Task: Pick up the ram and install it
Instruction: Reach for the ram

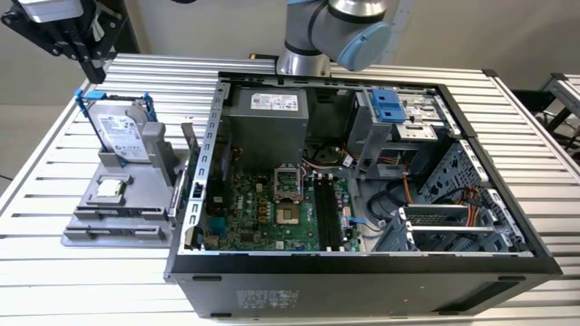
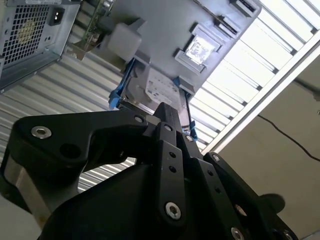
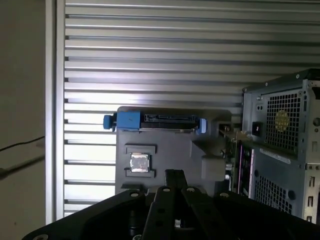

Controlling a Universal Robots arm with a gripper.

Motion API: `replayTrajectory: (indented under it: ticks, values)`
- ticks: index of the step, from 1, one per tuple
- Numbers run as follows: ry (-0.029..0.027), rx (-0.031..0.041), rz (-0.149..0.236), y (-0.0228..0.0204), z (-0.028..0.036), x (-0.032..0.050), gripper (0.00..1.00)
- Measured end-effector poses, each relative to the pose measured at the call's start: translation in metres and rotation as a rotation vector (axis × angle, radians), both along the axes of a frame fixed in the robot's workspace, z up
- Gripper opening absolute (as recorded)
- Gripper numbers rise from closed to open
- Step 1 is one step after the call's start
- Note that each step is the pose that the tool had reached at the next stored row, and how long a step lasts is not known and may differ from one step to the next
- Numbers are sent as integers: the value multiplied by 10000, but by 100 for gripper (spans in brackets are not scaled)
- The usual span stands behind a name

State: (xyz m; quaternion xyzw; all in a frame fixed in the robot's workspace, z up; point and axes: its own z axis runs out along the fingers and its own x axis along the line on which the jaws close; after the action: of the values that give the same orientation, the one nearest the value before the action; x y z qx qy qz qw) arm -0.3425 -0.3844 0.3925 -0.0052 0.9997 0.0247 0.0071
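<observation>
The ram (image 1: pixel 189 151) is a thin dark stick standing on edge at the front of a grey holder (image 1: pixel 102 219) beside the open computer case (image 1: pixel 363 278). In the first wrist view the ram (image 3: pixel 239 161) is mostly hidden behind my gripper. It shows in the second wrist view (image 2: pixel 93 29). My black gripper (image 1: pixel 94 73) hangs high above the table at the exterior view's far left, beyond the holder and well apart from the ram. Its fingers are shut with nothing between them in both wrist views (image 2: pixel 167 114) (image 3: pixel 174 174). The black memory slots (image 1: pixel 327 214) lie on the motherboard.
The holder also carries a silver hard drive in a blue frame (image 1: pixel 122 132) and a small square processor chip (image 1: pixel 111 188). A power supply (image 1: pixel 267 129), drive cages (image 1: pixel 453 204) and cables sit inside the case. The ribbed metal table (image 1: pixel 54 285) extends around it.
</observation>
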Motion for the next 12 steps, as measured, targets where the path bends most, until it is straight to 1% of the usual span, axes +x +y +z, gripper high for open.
replayTrajectory:
  ticks: [12]
  values:
    - [0, 0, 1, -250, -19, -8, 0]
